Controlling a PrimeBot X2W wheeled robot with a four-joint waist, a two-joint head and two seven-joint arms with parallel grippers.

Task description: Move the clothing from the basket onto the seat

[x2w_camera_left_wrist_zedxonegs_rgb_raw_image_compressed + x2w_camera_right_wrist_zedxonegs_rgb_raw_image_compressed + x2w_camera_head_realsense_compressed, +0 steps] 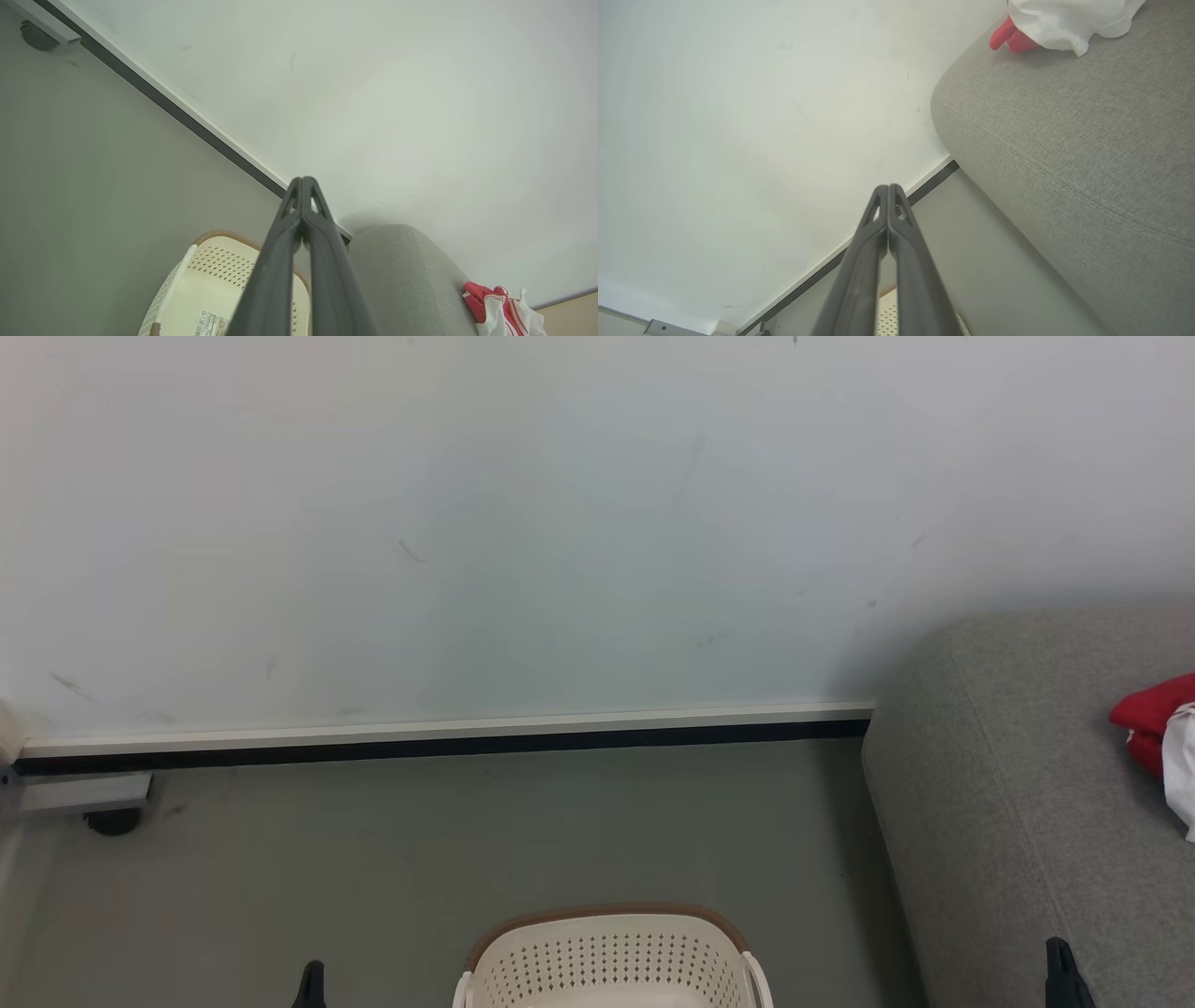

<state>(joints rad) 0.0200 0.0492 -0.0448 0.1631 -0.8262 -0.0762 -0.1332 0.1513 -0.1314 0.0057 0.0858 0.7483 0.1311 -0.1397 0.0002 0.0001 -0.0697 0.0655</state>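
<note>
red-white fabric sports shirt point(1150, 717) lies far right on grey upholstered sofa cushion point(1008, 821), out of cream perforated plastic basket point(607, 957). left gripper point(302, 183) & right gripper point(888, 189) clenched, empty, held clear: job prob done.

Scuffed pale wall point(560, 523), black-and-white skirting point(448, 737), grey-green floor point(467, 831)

Red-and-white clothing point(1150, 719), brown-rimmed cream perforated basket point(607, 957), grey seat point(1008, 821); pale wall point(560, 523), grey-green floor point(420, 840)
</note>
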